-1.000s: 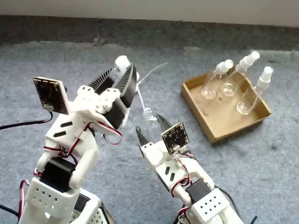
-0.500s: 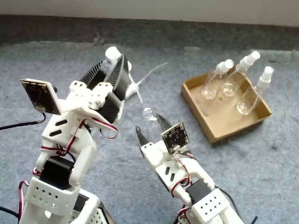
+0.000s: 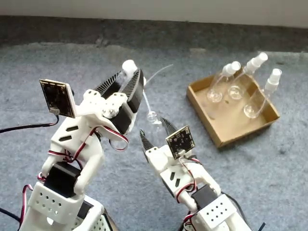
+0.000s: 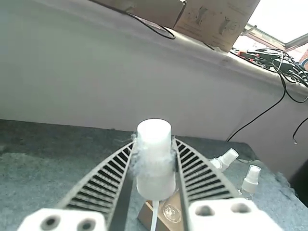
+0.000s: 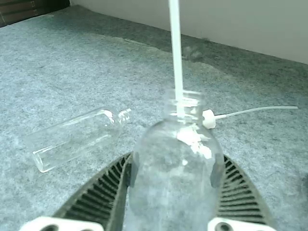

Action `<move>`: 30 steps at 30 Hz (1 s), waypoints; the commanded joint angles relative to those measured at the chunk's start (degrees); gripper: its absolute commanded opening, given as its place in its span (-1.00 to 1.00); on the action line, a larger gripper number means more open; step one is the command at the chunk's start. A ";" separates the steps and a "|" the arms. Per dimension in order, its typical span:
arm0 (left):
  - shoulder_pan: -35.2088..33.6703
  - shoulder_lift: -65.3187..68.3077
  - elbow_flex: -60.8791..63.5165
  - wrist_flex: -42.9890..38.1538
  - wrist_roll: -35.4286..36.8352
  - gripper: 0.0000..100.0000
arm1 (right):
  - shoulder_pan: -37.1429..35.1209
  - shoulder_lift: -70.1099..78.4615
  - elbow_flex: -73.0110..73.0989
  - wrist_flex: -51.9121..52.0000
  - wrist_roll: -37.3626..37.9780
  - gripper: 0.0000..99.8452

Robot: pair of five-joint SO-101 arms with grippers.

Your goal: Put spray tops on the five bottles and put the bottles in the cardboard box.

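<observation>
My left gripper (image 3: 129, 71) is shut on a white spray top (image 3: 128, 64), held high above the carpet; its thin dip tube (image 3: 146, 102) slants down to the mouth of a clear bottle (image 3: 153, 118). My right gripper (image 3: 154, 126) is part open around that upright bottle (image 5: 175, 144), and the dip tube (image 5: 175, 53) enters its neck. In the left wrist view the spray top (image 4: 154, 163) sits between the shut left gripper (image 4: 154, 144). The cardboard box (image 3: 202, 115) at the right holds three capped bottles (image 3: 245, 72).
Another open bottle (image 5: 77, 137) lies on its side on the grey carpet beyond the held one. A loose spray top (image 5: 208, 119) with its long tube lies nearby. A pale wall runs along the carpet's far edge.
The left gripper swung left and up, pulling the tube clear of the bottle, then came back; the tube's end is at the bottle's mouth again. The right arm stayed still.
</observation>
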 commanded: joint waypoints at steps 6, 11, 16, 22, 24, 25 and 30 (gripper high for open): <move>1.45 -0.40 0.84 7.47 0.35 -0.97 | 0.22 -0.84 6.81 0.22 0.44 -0.62; 1.54 -0.84 10.42 5.36 0.26 -0.97 | 2.68 -0.84 6.64 0.13 0.44 -0.61; 1.63 -0.84 19.56 -5.63 0.26 -0.97 | 2.68 -0.84 6.64 0.13 3.08 -0.61; 5.67 -0.92 24.57 -8.97 0.62 -0.97 | 2.51 -0.84 7.08 0.13 12.75 -0.61; 6.46 -0.92 24.75 -8.97 0.62 -0.97 | 2.59 -0.84 7.08 0.04 13.10 -0.61; 6.37 -0.92 24.66 -8.97 0.62 -0.97 | 2.59 -0.84 7.08 0.04 13.10 -0.61; 6.37 -0.92 24.66 -8.88 0.62 -0.97 | 2.68 -0.84 6.99 0.04 13.27 -0.61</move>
